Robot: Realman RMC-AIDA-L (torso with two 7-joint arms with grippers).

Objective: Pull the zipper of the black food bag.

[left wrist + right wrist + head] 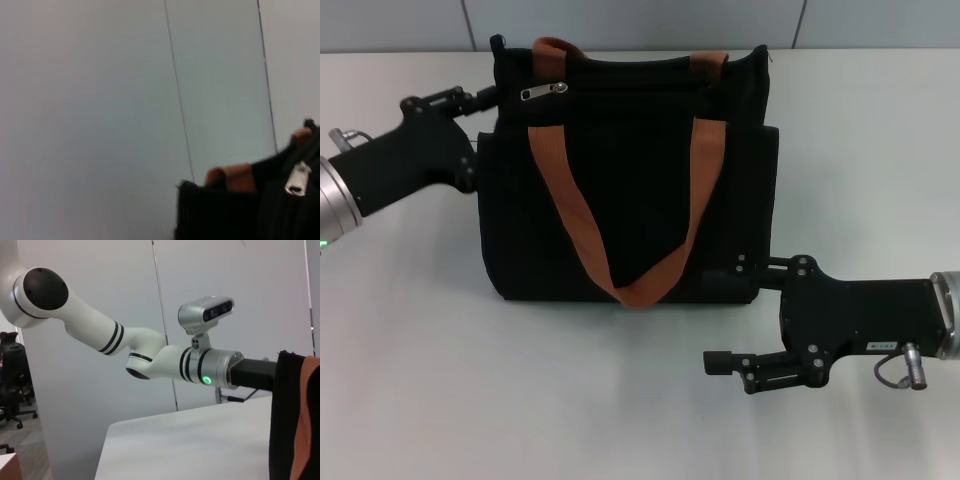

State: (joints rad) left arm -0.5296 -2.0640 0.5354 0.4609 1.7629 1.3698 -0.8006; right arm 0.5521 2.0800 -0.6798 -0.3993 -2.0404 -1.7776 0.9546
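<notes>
The black food bag (630, 170) stands upright on the white table (440, 380), its orange-brown straps (620, 230) hanging down the near face. The zipper (543, 91), a small silver pull tab, lies on the zip line near the bag's top left corner. The left gripper (492, 94) is at that same top left corner, touching the bag's edge just beside the zipper; its fingers are not yet clamped on the fabric. The right gripper (740, 315) is at the bag's lower right corner, fingers spread wide, one finger against the bag's base, the other lying apart over the table. In the left wrist view the zipper (298, 178) shows close by
</notes>
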